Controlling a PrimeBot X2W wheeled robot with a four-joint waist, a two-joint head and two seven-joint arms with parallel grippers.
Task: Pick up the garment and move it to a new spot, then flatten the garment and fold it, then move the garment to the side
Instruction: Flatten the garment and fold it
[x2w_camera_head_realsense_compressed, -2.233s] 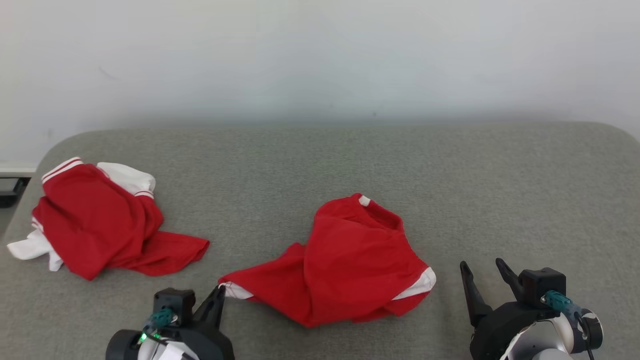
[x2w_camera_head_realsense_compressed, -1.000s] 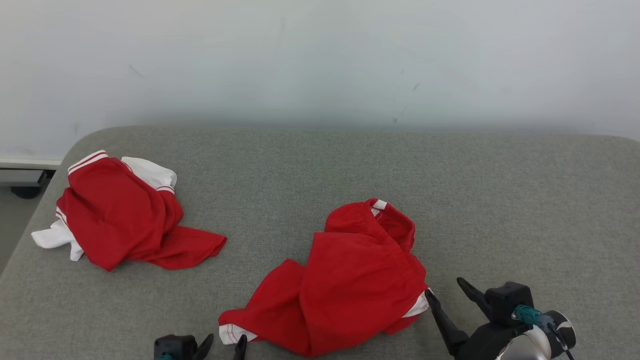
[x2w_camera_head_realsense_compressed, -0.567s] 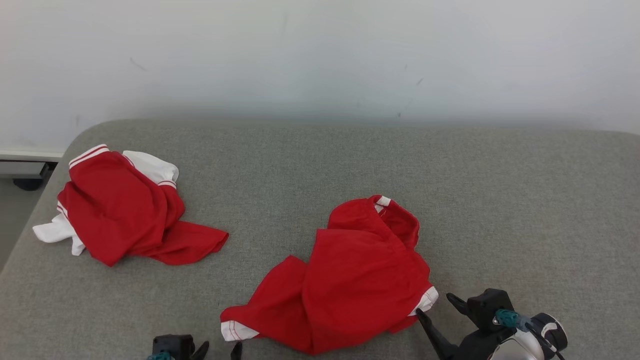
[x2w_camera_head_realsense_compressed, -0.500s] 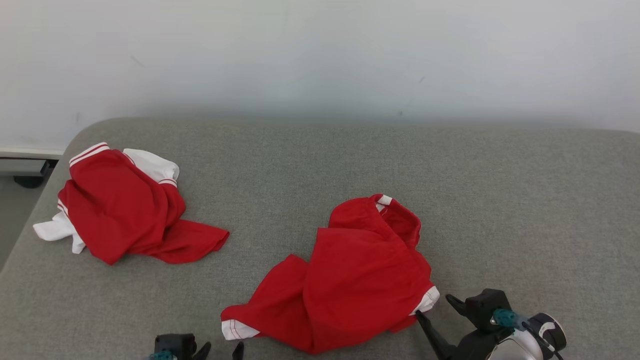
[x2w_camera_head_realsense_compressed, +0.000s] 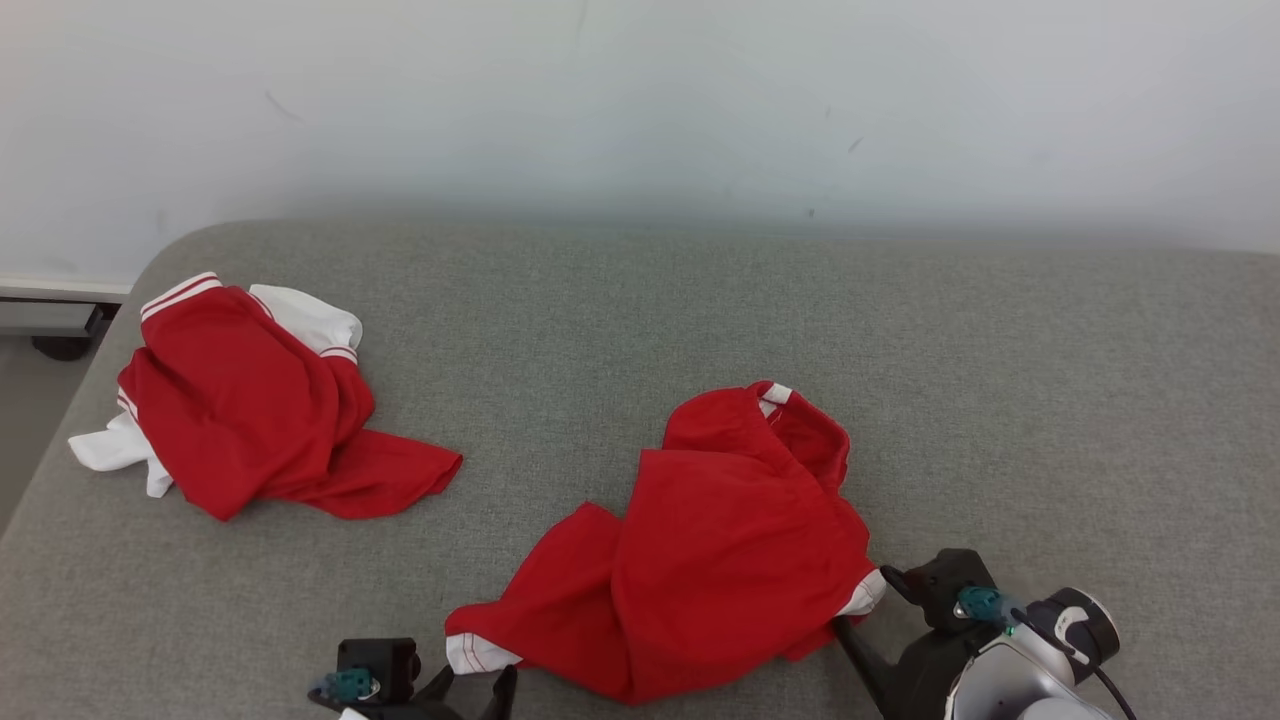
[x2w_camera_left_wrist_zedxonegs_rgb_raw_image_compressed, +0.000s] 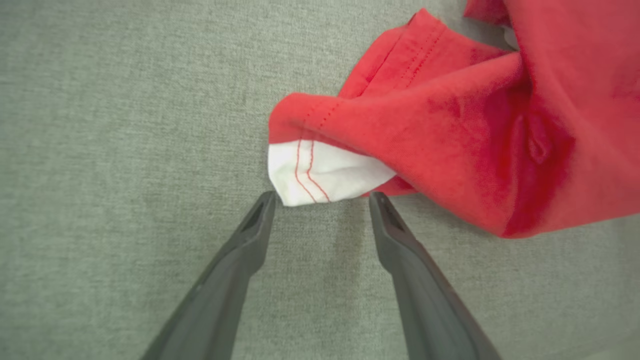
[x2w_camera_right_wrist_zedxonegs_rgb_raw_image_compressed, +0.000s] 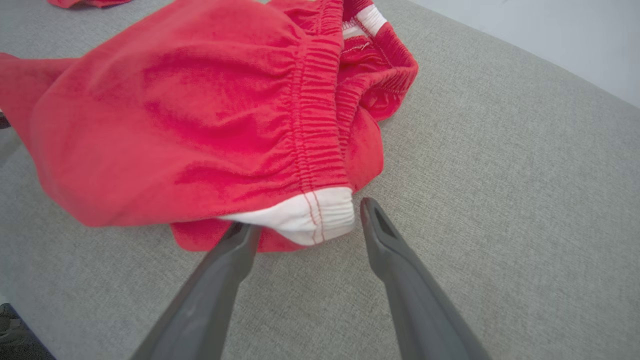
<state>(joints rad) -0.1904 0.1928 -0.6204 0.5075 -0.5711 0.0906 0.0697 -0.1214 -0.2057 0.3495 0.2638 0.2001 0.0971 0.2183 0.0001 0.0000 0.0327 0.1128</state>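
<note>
Okay, left gripper (x2w_camera_left_wrist_zedxonegs_rgb_raw_image_compressed: 322, 197) and right gripper (x2w_camera_right_wrist_zedxonegs_rgb_raw_image_compressed: 305, 216) both spread open at the garment (x2w_camera_head_realsense_compressed: 720, 540), nothing grasped.
I see the garment crumpled at the front middle of the grey surface (x2w_camera_head_realsense_compressed: 1000, 400); left jaws flank its white hem corner (x2w_camera_left_wrist_zedxonegs_rgb_raw_image_compressed: 310, 175), right jaws flank the white waistband end (x2w_camera_right_wrist_zedxonegs_rgb_raw_image_compressed: 320, 217), contact I can't tell. A second red garment (x2w_camera_head_realsense_compressed: 240, 400) lies well apart at far left.

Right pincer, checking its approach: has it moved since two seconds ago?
Yes. The right pincer closed in leftward on the middle red garment, now straddling its white corner.
</note>
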